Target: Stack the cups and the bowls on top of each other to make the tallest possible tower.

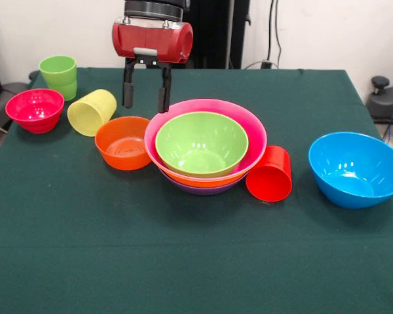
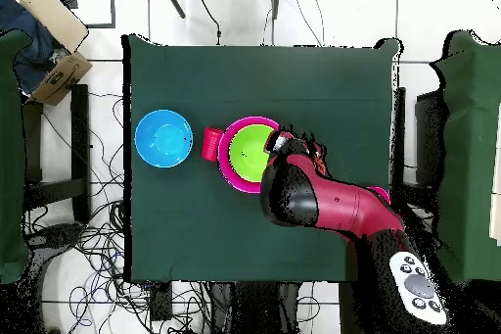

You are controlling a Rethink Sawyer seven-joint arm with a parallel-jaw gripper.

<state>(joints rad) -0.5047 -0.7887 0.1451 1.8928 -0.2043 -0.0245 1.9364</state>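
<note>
The tower point(image 1: 252, 140) is a nest of big bowls in mid-table, with purple, orange and pink rims and a lime-green bowl point(image 1: 202, 142) innermost. My gripper point(image 1: 145, 103) hangs open and empty above the tower's left edge and the small orange bowl point(image 1: 123, 142). A yellow cup point(image 1: 92, 112) lies on its side left of that bowl. Beside the tower on the right, a red cup point(image 1: 270, 173) also lies tipped over. The green cup point(image 1: 59, 76) stands at the far left, with a small magenta bowl point(image 1: 35, 110) in front of it. A blue bowl point(image 1: 357, 169) sits alone at the right. In the overhead view the tower point(image 2: 235, 134), red cup point(image 2: 211, 143) and blue bowl point(image 2: 163, 139) show.
The dark green cloth covers the table point(image 1: 183, 261). In the overhead view my red arm point(image 2: 328, 203) hides the things on its side of the tower. Cables and chairs surround the table.
</note>
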